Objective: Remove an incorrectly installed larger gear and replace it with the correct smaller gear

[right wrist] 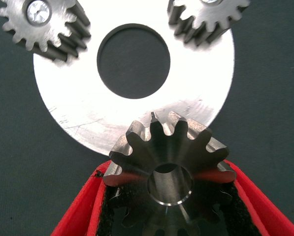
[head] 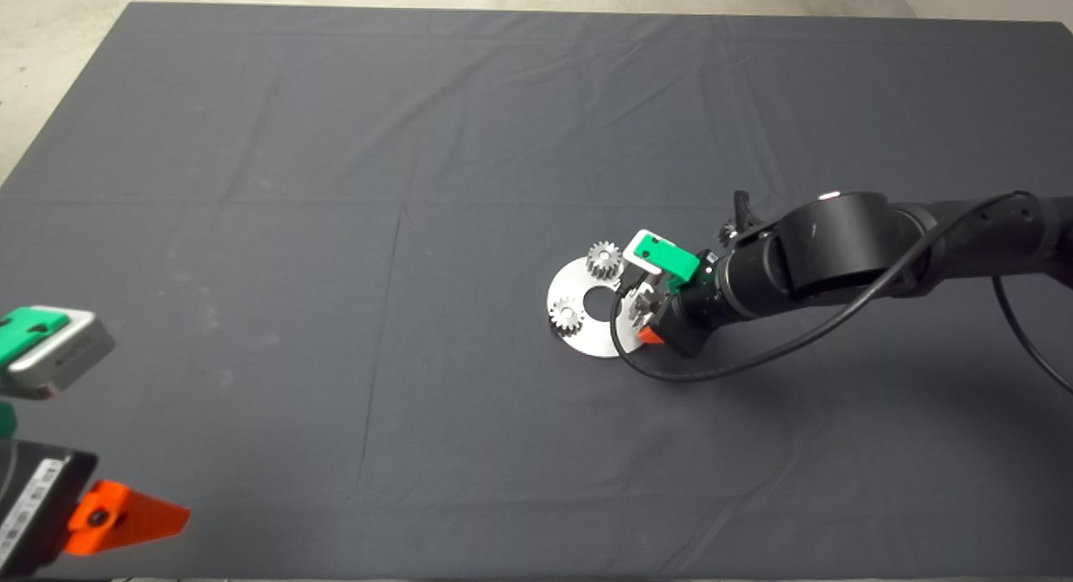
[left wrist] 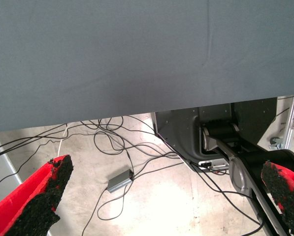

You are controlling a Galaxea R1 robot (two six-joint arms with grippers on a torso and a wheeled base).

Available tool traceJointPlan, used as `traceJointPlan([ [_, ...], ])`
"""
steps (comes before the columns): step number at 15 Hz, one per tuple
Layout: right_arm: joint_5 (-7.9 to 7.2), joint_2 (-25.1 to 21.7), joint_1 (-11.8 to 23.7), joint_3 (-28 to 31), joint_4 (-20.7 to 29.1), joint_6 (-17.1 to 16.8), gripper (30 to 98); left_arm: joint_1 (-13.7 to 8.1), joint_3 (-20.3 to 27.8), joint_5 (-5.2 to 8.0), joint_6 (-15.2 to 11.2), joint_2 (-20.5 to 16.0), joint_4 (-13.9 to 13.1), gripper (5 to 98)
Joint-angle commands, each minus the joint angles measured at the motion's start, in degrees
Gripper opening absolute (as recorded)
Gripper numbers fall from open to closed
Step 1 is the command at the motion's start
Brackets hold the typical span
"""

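Observation:
My right gripper (right wrist: 169,196) is shut on the larger gear (right wrist: 169,157), a shiny silver gear with flared teeth, held between the red fingers (right wrist: 78,211). The gear sits at the near-right edge of the round silver plate (right wrist: 191,93). I cannot tell whether it rests on the plate or is lifted. In the head view the right gripper (head: 644,309) is at the plate's right side (head: 587,339). A small dark shape (head: 727,230) behind the right arm may be the smaller gear; most of it is hidden. My left gripper (left wrist: 166,196) is open and parked at the lower left.
Two small light-silver gears (head: 603,259) (head: 567,316) stand on the plate around its centre hole (head: 598,301). A black cable (head: 671,372) loops from the right wrist onto the mat. The left wrist view shows the mat's edge, floor cables and a small grey box (left wrist: 119,181).

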Motion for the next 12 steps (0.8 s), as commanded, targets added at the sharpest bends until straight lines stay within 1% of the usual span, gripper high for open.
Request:
traceJointPlan([
  [1, 0.72, -1.0, 4.5, 2.9, -1.2, 2.6, 47.0, -0.6, 0.5, 1.95, -0.2, -0.2, -0.4, 98.3],
  [2, 0.63, -1.6, 5.2, 3.7, -1.2, 3.2, 46.9, -0.6, 0.5, 1.95, -0.2, -0.2, -0.5, 98.3],
  [4, 0.10, -3.8, 5.3, 4.7, -1.0, 3.9, 46.8, -0.6, 0.5, 1.95, -0.2, -0.1, -0.4, 98.3],
  [6, -0.07, -6.9, 5.1, 4.7, -1.0, 5.5, 46.8, -0.6, 0.5, 1.95, -0.2, -0.1, -0.5, 98.3],
  [9, -0.07, -10.9, 4.9, 4.6, -0.8, 5.9, 46.8, -0.6, 0.5, 1.95, -0.2, -0.1, -0.4, 98.3],
  [10, -0.07, -11.5, 4.6, 4.6, -0.8, 6.2, 46.8, -0.6, 0.5, 1.95, -0.2, -0.1, -0.4, 98.3],
  [12, -0.40, -11.7, 2.5, 4.6, -0.8, 6.5, 46.8, -0.6, 0.5, 1.95, -0.2, -0.1, -0.4, 98.3],
])
